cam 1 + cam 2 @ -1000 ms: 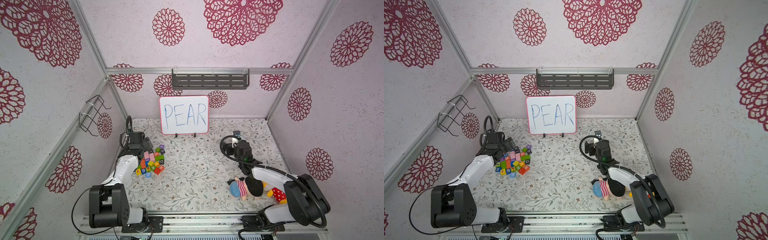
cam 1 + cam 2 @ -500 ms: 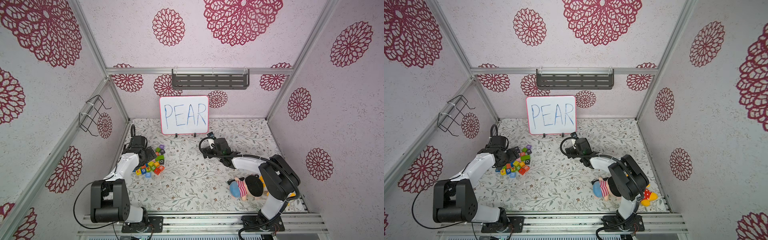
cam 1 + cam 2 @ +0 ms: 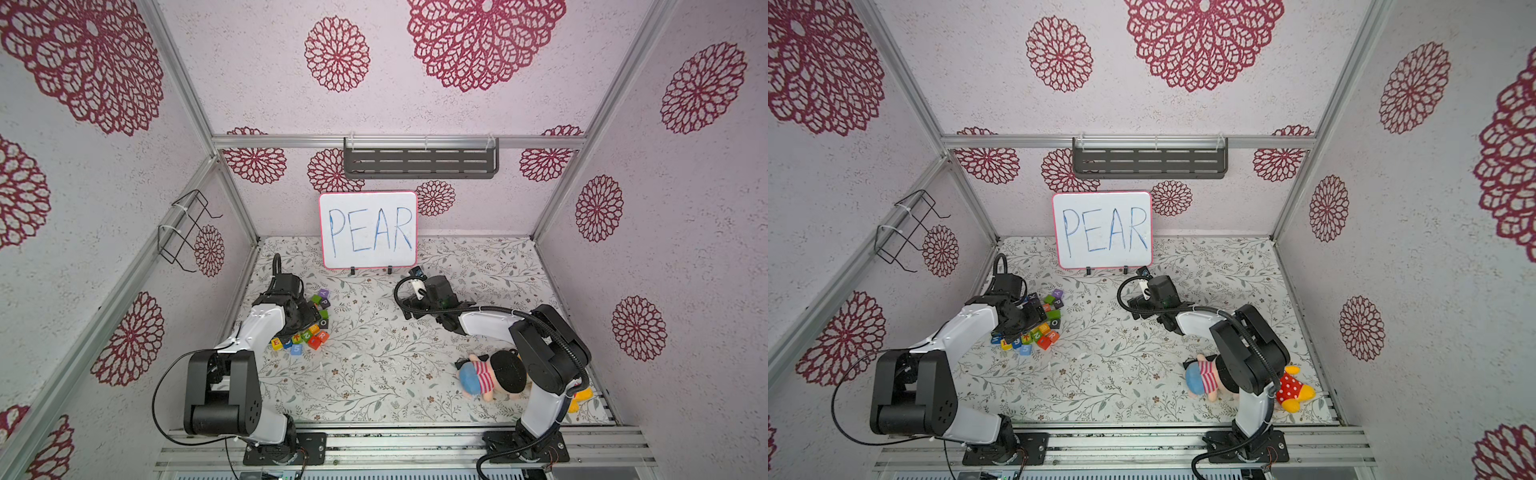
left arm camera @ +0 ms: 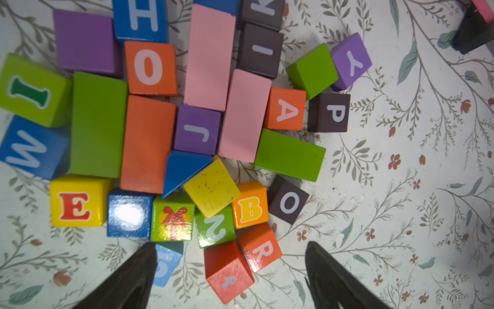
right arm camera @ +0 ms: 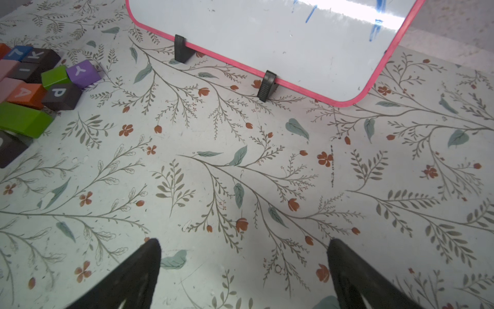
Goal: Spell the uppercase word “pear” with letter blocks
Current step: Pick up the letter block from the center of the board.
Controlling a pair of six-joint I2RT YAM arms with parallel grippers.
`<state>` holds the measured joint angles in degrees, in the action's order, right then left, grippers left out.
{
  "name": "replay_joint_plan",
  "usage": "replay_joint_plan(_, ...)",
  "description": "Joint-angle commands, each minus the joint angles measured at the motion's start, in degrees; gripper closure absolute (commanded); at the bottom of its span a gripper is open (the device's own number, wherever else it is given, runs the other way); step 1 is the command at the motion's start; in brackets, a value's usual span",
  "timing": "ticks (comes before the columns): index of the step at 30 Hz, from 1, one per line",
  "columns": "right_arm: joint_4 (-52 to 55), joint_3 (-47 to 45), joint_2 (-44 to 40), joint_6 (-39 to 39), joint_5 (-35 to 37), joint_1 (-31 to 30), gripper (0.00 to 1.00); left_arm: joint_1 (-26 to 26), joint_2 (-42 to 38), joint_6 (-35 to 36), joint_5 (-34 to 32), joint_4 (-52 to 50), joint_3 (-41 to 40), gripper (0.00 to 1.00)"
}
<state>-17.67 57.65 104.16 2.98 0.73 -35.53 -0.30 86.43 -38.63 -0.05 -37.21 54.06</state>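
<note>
The letter blocks lie in a mixed pile (image 3: 309, 328) at the mat's left. In the left wrist view I see the dark P block (image 4: 330, 112) beside the orange A block (image 4: 286, 109), the yellow E block (image 4: 77, 206) at the pile's near side, and the orange R block (image 4: 260, 250). My left gripper (image 4: 231, 248) hangs open just above the pile. The R block and a red block (image 4: 228, 270) lie between its fingers, untouched. My right gripper (image 5: 245, 242) is open over bare mat before the whiteboard; P (image 5: 60, 95) and A (image 5: 22, 93) show from there.
A whiteboard (image 3: 368, 230) reading PEAR stands on two black feet at the back. A plush doll (image 3: 490, 376) lies at the front right by the right arm's base. Long pink, green and orange blocks crowd the pile. A shelf (image 3: 419, 162) hangs on the back wall.
My right arm swung left to the middle, near the whiteboard. My left gripper shifted down and toward the front over the pile and its jaws narrowed a little.
</note>
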Motion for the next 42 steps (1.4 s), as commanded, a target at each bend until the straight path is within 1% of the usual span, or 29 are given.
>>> replay_joint_plan(1, 1.0, 2.08, -0.21, -0.44, -0.73, -0.27, 0.01, -0.23, 2.42, 1.73, 1.41, 1.65, 3.24, 0.11)
replay_joint_plan(9, 4.17, 6.56, 2.38, 0.0, -1.76, -0.24, 0.01, 0.4, 6.04, 3.04, 0.06, 2.04, 6.55, 0.11)
replay_joint_plan(14, 5.05, 9.49, 3.32, -0.73, -3.19, -0.42, 0.01, 3.55, 7.67, 2.75, 1.78, 3.25, 7.76, 0.11)
replay_joint_plan(17, 5.43, 11.86, 4.72, -2.91, -3.23, -0.51, 0.01, 6.06, 8.41, 2.94, 2.75, 4.14, 7.72, 0.11)
replay_joint_plan(19, 6.35, 13.72, 5.93, -3.77, -2.62, -0.51, 0.01, 7.14, 10.0, 3.2, 3.25, 3.26, 9.3, 0.13)
replay_joint_plan(21, 6.19, 14.82, 6.63, -3.62, -3.08, -0.51, 0.01, 6.17, 12.07, 5.15, 2.34, 1.18, 12.86, 0.16)
replay_joint_plan(22, 5.85, 14.85, 6.79, -3.52, -3.86, -0.51, 0.01, 5.16, 12.99, 6.0, 1.35, 0.43, 14.37, 0.17)
replay_joint_plan(25, 5.95, 14.64, 6.83, -3.07, -5.38, -0.51, 0.01, 1.0, 16.18, 9.12, -0.95, -0.73, 19.05, 0.18)
replay_joint_plan(29, 5.76, 13.09, 5.63, -2.46, -4.91, -0.59, 0.01, -2.23, 21.54, 13.54, 0.61, -0.66, 24.83, 0.24)
replay_joint_plan(35, 5.02, 10.56, 3.85, -1.44, -4.5, -0.59, 0.01, -5.09, 29.33, 18.26, 2.82, -2.89, 32.48, 0.25)
replay_joint_plan(42, 4.63, 7.44, 1.28, -1.25, -3.51, -0.86, 0.01, -5.63, 33.24, 20.25, 3.89, -3.93, 35.66, 0.26)
